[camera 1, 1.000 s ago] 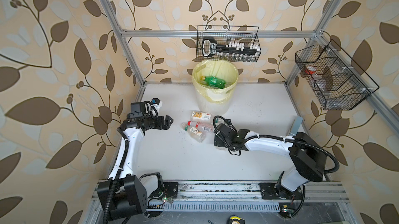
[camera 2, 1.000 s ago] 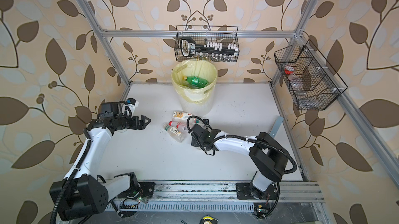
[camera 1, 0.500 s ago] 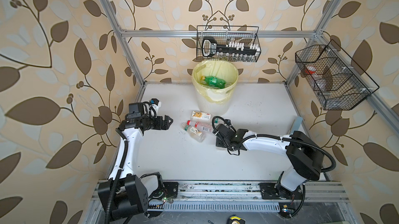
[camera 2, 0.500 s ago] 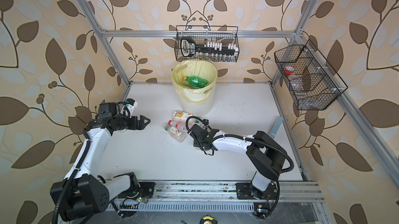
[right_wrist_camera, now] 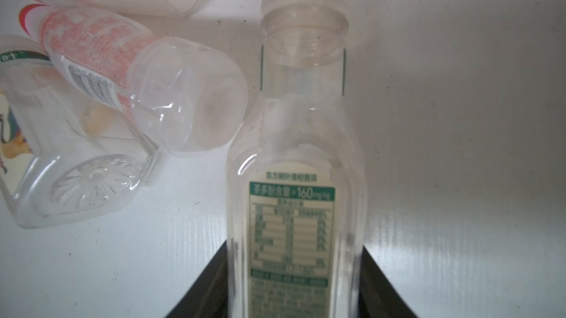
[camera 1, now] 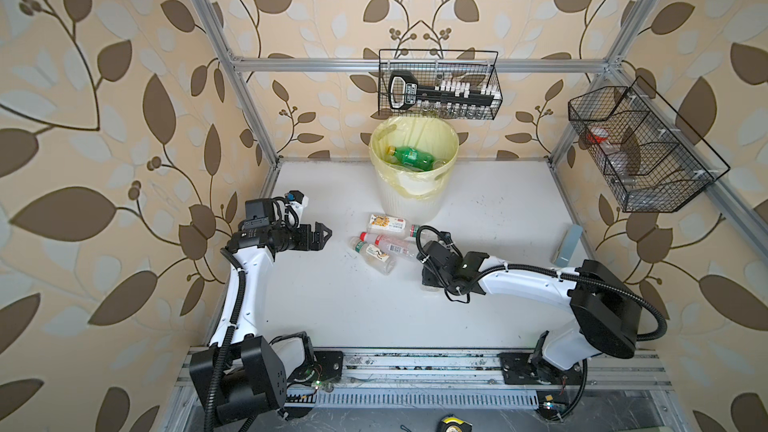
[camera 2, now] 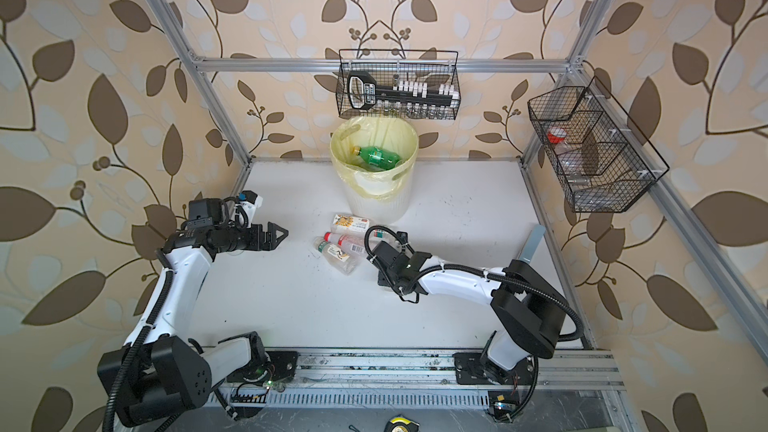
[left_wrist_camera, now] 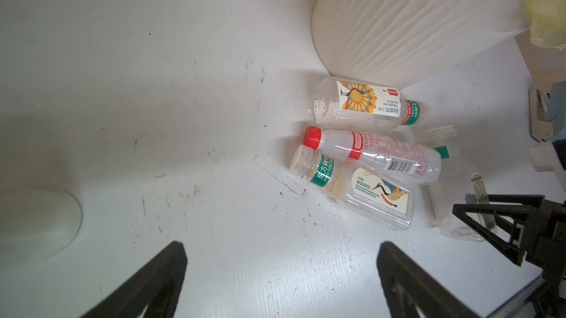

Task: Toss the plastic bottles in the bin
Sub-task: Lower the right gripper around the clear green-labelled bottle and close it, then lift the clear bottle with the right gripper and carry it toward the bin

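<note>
Right wrist view: the right fingers [right_wrist_camera: 208,289] pinch the clear tea bottle [right_wrist_camera: 294,154] across its body, long axis pointing straight ahead, neck end farthest; left fingers [left_wrist_camera: 147,282] hang spread.

From above, my right arm's wrist covers the right gripper [right_wrist_camera: 295,244]. I only see its fingers [right_wrist_camera: 202,289] on the wrist cameras, and on the right one they run out of frame. The clear bottle [right_wrist_camera: 294,154] between them is cut off too, and its neck is blurred. The left gripper [left_wrist_camera: 281,244] shows only its finger ends, and the bin [left_wrist_camera: 413,19] only part of its wall. I can't identify a pale round patch [left_wrist_camera: 39,224] at the picture's edge. Whatever lies under the green bottle [camera 1: 409,156] in the bin is hidden. The things in the right wire basket [camera 1: 665,193] are too small to name.
</note>
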`<action>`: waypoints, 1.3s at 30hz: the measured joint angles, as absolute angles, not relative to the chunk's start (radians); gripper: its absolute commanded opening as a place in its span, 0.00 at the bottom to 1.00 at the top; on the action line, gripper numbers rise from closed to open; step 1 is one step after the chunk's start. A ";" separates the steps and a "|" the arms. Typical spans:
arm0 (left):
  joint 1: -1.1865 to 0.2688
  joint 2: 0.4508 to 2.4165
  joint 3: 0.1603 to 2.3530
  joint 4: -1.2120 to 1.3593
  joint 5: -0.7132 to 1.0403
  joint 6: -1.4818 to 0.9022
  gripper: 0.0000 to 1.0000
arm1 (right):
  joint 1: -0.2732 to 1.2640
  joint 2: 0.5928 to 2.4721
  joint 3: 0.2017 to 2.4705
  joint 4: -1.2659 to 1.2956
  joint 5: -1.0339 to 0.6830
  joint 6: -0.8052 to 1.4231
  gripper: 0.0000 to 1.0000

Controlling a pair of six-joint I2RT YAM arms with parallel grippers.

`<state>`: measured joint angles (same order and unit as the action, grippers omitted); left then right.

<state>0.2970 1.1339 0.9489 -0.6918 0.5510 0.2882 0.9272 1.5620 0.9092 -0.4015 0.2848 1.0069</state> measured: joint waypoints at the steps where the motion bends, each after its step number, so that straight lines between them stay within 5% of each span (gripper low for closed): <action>1: 0.303 1.134 0.949 -0.692 0.553 0.288 0.99 | 0.927 1.551 0.906 -0.402 0.287 1.007 0.50; 39: 0.375 1.147 0.949 -0.711 0.665 0.285 0.99 | 0.805 1.094 0.925 -0.478 0.325 0.873 0.46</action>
